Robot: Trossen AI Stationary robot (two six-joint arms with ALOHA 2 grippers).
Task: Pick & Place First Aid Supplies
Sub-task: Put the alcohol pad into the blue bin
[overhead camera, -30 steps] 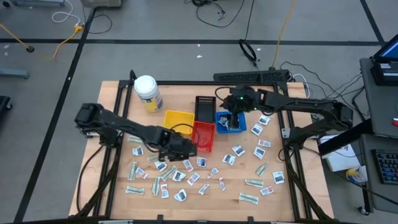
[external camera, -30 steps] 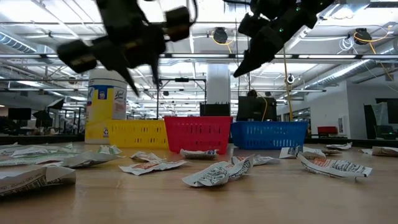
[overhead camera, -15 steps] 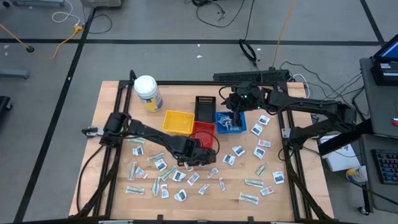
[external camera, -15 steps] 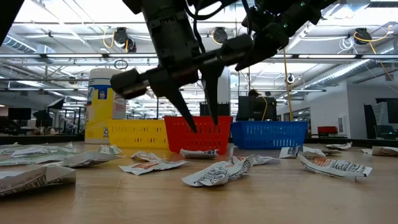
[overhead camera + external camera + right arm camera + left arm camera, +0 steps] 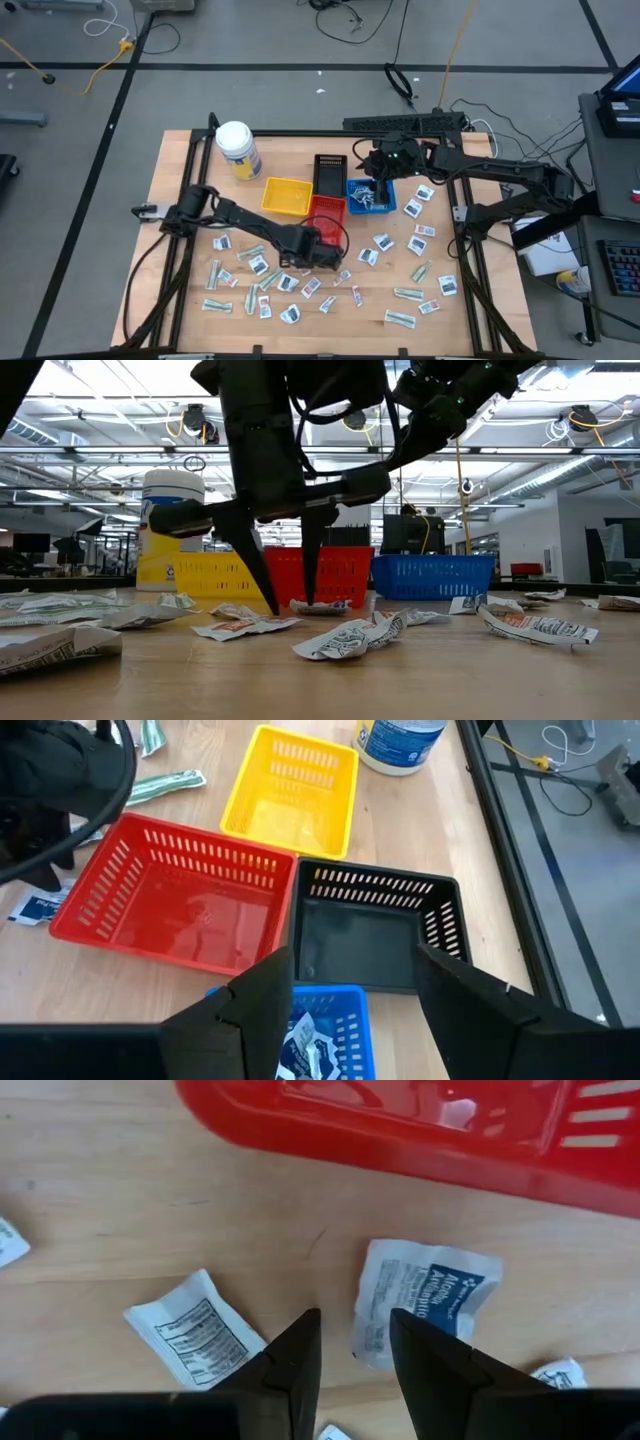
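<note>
Packet [image 5: 425,1305] lies beside the left hand [image 5: 355,1340], whose fingers stand narrowly apart, empty.

Trays [image 5: 327,198]: four clustered at table centre, one at 12 o'clock of the group, the others in a row from 9 to 3.
Jar [image 5: 238,149]: at 10 o'clock from the trays.
Packets [image 5: 290,284]: scattered from 3 round to 8 o'clock of the trays.
Left gripper [image 5: 322,257]: at 6 o'clock, just beside the middle tray.
Right gripper [image 5: 372,188]: above the 3 o'clock tray.

dark jointed arms, black cables — tapered fingers
</note>
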